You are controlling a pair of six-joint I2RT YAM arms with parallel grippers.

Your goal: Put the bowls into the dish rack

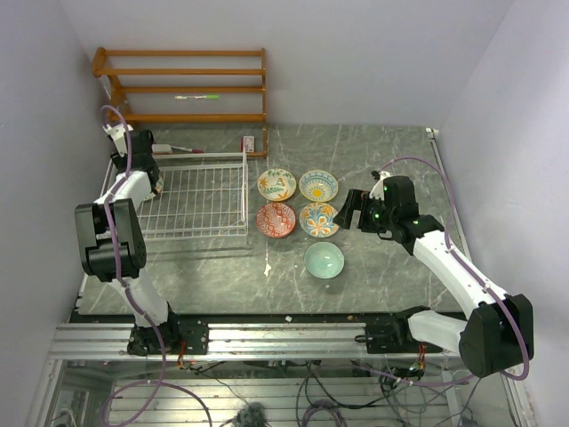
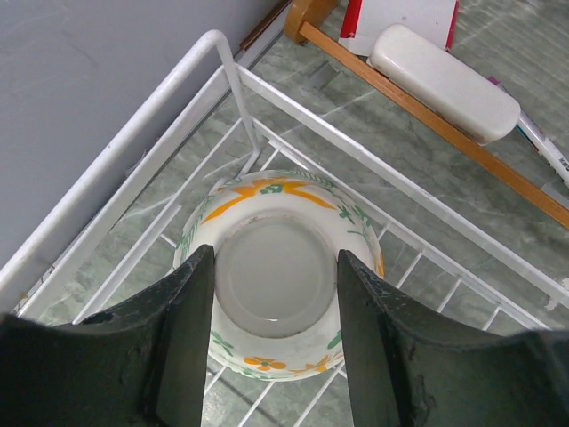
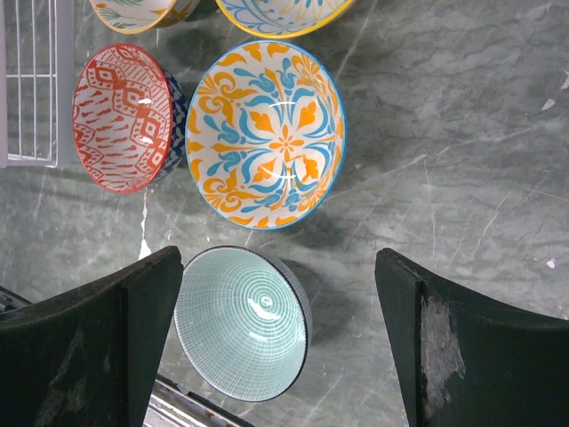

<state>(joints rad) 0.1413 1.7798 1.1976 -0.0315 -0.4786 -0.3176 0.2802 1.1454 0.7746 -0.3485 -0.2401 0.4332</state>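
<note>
My left jaws pinch upturned orange-flowered bowl [image 2: 276, 267], low in dish rack [image 2: 156, 129] corner — first of six, not yet let go. Five bowls [image 1: 276, 219] wait on desk [image 1: 400, 160]; right jaws spread above them.

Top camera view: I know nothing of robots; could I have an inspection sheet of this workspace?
Surface: dark marbled table, white scraps.
Job's things: white wire dish rack; five round ceramic bowls beside it.
Clutter: brown wooden shelf, white oblong case.
Grippers: left gripper, jaws shut on an upturned orange-flowered white bowl in the rack's corner; right gripper, jaws open, empty.
Cables: purple cables loop above the table; tangle below its front.
Surroundings: pale walls.
</note>
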